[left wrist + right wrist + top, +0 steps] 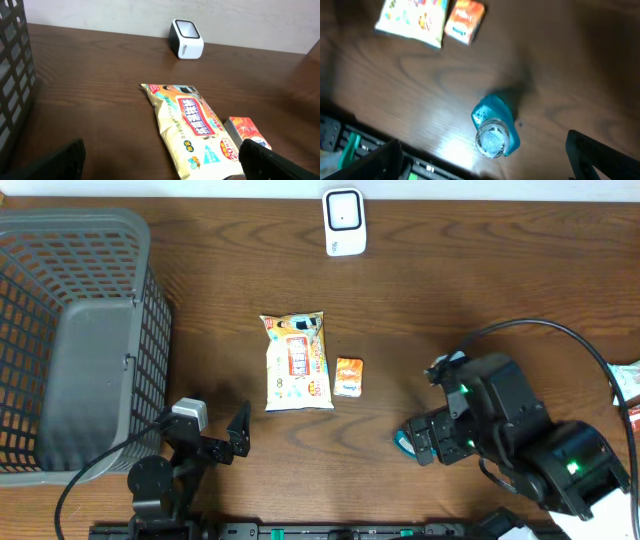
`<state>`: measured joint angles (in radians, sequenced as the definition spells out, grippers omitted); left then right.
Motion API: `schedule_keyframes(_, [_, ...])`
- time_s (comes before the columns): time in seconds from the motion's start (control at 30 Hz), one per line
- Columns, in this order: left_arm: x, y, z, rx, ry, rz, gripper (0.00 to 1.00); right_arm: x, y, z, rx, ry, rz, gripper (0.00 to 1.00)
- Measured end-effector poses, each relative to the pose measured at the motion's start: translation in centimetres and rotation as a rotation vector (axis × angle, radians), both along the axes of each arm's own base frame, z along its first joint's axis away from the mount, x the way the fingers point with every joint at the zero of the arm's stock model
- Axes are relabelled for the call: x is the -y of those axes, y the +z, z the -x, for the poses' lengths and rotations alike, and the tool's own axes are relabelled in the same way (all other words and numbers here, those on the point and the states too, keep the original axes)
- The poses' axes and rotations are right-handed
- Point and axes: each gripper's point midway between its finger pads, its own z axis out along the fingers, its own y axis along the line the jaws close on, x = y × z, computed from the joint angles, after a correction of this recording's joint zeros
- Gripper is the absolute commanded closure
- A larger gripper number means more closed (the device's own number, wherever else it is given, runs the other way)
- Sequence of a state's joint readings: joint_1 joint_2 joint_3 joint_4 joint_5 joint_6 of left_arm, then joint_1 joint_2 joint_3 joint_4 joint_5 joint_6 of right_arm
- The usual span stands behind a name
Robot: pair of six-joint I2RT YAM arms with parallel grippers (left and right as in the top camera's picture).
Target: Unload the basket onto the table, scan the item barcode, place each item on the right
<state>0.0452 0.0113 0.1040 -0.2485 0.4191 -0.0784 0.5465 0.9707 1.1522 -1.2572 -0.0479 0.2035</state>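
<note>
Both hands are released, nothing in either. The snack bag [296, 362] lies in the middle of the surface [480, 280], its long axis pointing away toward the scanner [345, 222], with the orange packet [348, 376] just beside it on the right. The left hand [213, 432] is nearer the bag, which lies ahead and to its right. The right hand [415, 442], over a teal object [495, 127], is nearer the packet.

Mock shop checkout bench. Dark wooden worktop [480, 270]: barcode scanner [344, 222] far centre, mesh shopping basket [150, 350] left, snack packet [296, 361] centre.
</note>
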Motion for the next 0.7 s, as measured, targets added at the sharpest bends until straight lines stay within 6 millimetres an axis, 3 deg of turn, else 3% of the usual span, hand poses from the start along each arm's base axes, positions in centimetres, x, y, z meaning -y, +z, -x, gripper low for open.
schedule_keyframes(0.07, [0.0, 0.0, 0.0, 0.0, 0.0, 0.0, 0.02, 0.2, -0.8, 0.2, -0.012, -0.006, 0.007, 0.01])
schedule_keyframes(0.2, [0.0, 0.0, 0.0, 0.0, 0.0, 0.0, 0.02, 0.3, -5.1, 0.4, -0.112, -0.025, 0.059, 0.01])
schedule_keyframes(0.3, [0.0, 0.0, 0.0, 0.0, 0.0, 0.0, 0.02, 0.1, -7.0, 0.2, -0.153, -0.029, 0.078, 0.01])
schedule_keyframes(0.43, [0.0, 0.0, 0.0, 0.0, 0.0, 0.0, 0.02, -0.1, -7.5, 0.0, -0.166, -0.031, 0.08, 0.02])
schedule_keyframes(0.7, [0.0, 0.0, 0.0, 0.0, 0.0, 0.0, 0.02, -0.4, -8.8, -0.2, -0.186, -0.043, 0.075, 0.16])
